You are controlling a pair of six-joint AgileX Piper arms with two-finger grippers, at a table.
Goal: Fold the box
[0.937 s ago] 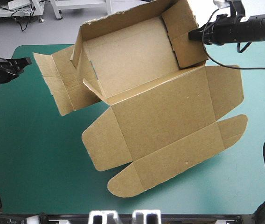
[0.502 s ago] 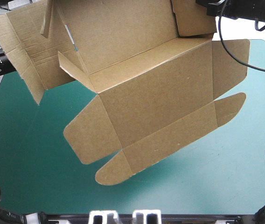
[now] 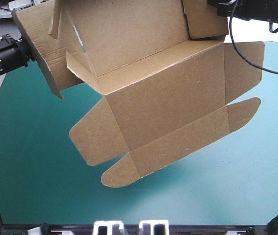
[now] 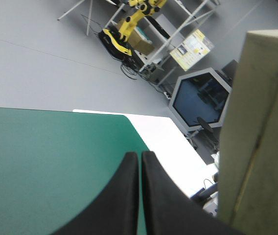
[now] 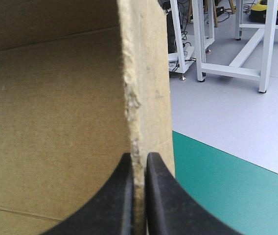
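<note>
The brown box (image 3: pixel 163 98) hangs above the teal-green table (image 3: pixel 31 166), tilted, its tray part up at the far side and its lid with rounded flaps drooping toward the near edge. My right gripper (image 3: pixel 215 7) is shut on the tray's right end wall; the board edge (image 5: pixel 141 98) stands between its black fingers (image 5: pixel 129 196). My left gripper (image 3: pixel 27 49) is at the box's loose left flap (image 3: pixel 36 49). In the left wrist view its fingers (image 4: pixel 140 156) meet with nothing between them, and the board (image 4: pixel 261 137) stands beside them.
The box's shadow falls on the cover beneath the lid. Bare teal-green cover (image 4: pixel 46 161) lies under and ahead of the left gripper, running to the table's corner.
The box has been lifted higher and carried left by the right gripper. The left gripper has moved in against the left flap, whose outer strip is now bent back.
</note>
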